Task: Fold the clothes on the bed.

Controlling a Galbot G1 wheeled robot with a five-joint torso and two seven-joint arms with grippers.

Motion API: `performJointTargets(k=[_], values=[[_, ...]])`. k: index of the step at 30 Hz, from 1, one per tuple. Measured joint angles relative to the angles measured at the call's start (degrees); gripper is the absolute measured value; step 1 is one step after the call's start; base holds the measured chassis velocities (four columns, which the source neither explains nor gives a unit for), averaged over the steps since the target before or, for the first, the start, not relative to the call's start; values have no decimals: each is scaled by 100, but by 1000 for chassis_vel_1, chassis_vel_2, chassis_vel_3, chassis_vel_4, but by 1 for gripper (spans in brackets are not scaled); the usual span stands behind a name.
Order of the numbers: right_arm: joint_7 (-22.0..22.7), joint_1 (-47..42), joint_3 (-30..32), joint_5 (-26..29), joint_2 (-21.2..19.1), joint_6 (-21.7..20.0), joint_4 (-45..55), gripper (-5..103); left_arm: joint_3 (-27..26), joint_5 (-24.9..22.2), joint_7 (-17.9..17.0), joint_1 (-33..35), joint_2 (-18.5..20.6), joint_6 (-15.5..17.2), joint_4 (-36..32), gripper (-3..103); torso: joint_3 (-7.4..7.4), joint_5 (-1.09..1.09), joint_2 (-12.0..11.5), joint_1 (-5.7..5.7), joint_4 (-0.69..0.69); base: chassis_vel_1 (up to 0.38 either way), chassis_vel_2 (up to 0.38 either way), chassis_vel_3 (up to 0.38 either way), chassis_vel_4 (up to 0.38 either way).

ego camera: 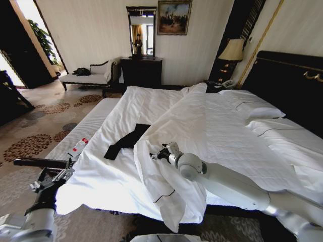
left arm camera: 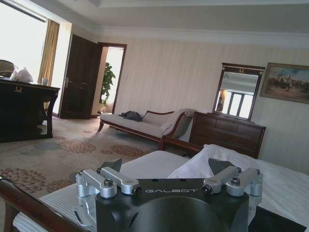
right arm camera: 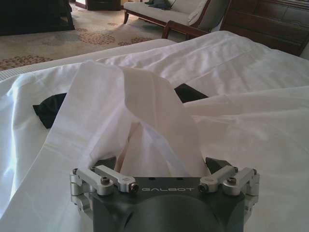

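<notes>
The clothes, a black T-shirt [ego camera: 126, 140], lie on the bed [ego camera: 101, 176] near its foot. The turned-back white duvet [ego camera: 202, 131] covers most of it. In the right wrist view the black fabric shows on both sides of a raised duvet fold [right arm camera: 140, 111], at one end [right arm camera: 48, 108] and the other [right arm camera: 190, 93]. My right gripper [ego camera: 157, 154] is at the duvet's edge. Its fingers [right arm camera: 108, 163] are open with the duvet fold bunched between them. My left gripper [ego camera: 53, 179] hangs open off the bed's foot corner, holding nothing [left arm camera: 169, 166].
A plastic bottle [ego camera: 78, 146] lies on the striped bench [ego camera: 88, 126] at the bed's foot. A dark wooden rail [ego camera: 40, 162] runs beside the left gripper. Pillows [ego camera: 252, 107] and the dark headboard [ego camera: 287, 85] are at the right. A chaise [ego camera: 91, 77] and dresser [ego camera: 141, 71] stand against the far wall.
</notes>
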Motion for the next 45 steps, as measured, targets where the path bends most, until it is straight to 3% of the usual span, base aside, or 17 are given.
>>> performJointTargets(k=[2,4,7,13,15,18,21,22,24,30,33,39,40,41,42,43,45], values=[[-19,90,-44,27,81,35,-128,103,-9,2,0,2,-8,-6,0,100,0,0,0,0,0,0,0,0,0],[-41,158,-85,35,145,64,-215,93,-15,2,0,2,-14,-8,0,100,0,0,0,0,0,0,0,0,0],[-63,195,-123,37,203,94,-281,88,-15,2,0,-3,-17,-8,1,100,0,0,0,0,0,0,0,0,0],[-77,179,-184,36,259,141,-355,61,-2,1,-1,-43,-13,-8,59,100,0,0,0,0,0,0,0,0,0],[-84,173,-185,35,258,153,-360,61,1,1,-1,-49,-12,-9,66,100,0,0,0,0,0,0,0,0,0],[-276,156,-188,-52,256,366,-410,44,19,-4,-1,-76,0,-9,106,100,0,0,0,0,0,0,0,0,0],[-368,153,-196,-112,262,511,-436,39,25,-7,-1,-85,7,-8,122,100,0,0,0,0,0,0,0,0,0],[-417,143,-202,-156,282,653,-459,28,28,-10,-1,-94,16,-9,134,100,0,0,0,0,0,0,0,0,0],[-431,139,-202,-166,291,701,-466,28,28,-13,-2,-99,23,-9,139,100,0,0,0,0,0,0,0,0,0],[-467,-83,9,-170,254,887,-371,3,26,-43,-2,-118,65,-9,147,100,0,0,0,0,1,0,0,0,0],[-482,-343,255,-220,186,1037,-256,2,26,-57,-2,-123,80,-8,148,100,0,1,0,0,1,0,0,0,0],[-671,-1464,1712,-526,-136,1425,392,2,44,-111,-3,-193,139,-1,189,100,0,2,0,0,0,0,0,0,0],[-671,-1464,1712,-526,-136,1425,392,2,44,-111,-3,-193,139,-1,189,100,0,2,0,0,0,0,0,0,0],[-766,-1943,2296,-611,-247,1514,625,2,87,-113,-2,-221,153,8,204,100,0,0,0,0,2,0,0,0,0],[-1005,-2982,3356,-889,-377,1758,930,2,186,-105,1,-266,172,20,222,100,0,3,0,0,-2,0,0,0,0],[-1005,-2982,3356,-889,-377,1758,930,2,186,-105,1,-266,172,20,222,100,0,3,0,0,-2,0,0,0,0],[-1142,-3790,4229,-1136,-363,1966,1168,2,274,-78,4,-308,197,38,235,100,0,2,0,0,0,0,0,0,0]])
